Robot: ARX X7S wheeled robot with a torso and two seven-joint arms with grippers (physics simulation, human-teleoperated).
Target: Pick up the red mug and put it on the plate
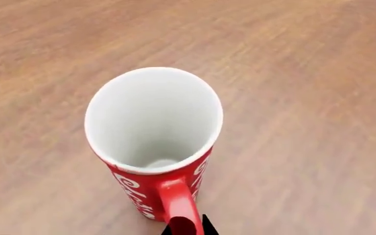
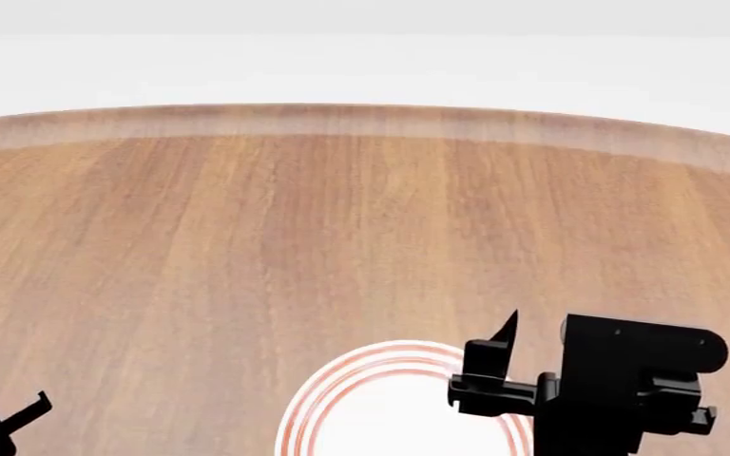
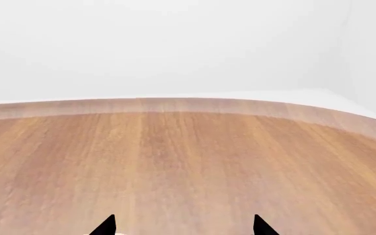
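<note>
Nearest thing in the left wrist view: the red mug, upright on the wooden table, white inside, empty, red handle turned toward the camera. A black gripper tip shows just beside the handle base; can't tell from this whether the left gripper is closed on the handle or only next to it. Head view shows only a sliver of the left gripper at the bottom left corner, the mug itself out of frame there. The right gripper hangs above the plate, jaws spread, nothing between them; the right wrist view confirms two fingertips well apart over bare wood. The plate sits at the near edge of the head view, red rings visible, partly cut off and partly behind the right arm. My read on handling: the mug looks like glazed ceramic, so rigid, slick, chippable, tall and slim so it tips easily. Best hold is the handle or pinching the rim wall; set down gently. Beyond the plate the tabletop is open wood out to the curved far edge, plenty of room. Main obstruction is the right arm parked over the plate.
</note>
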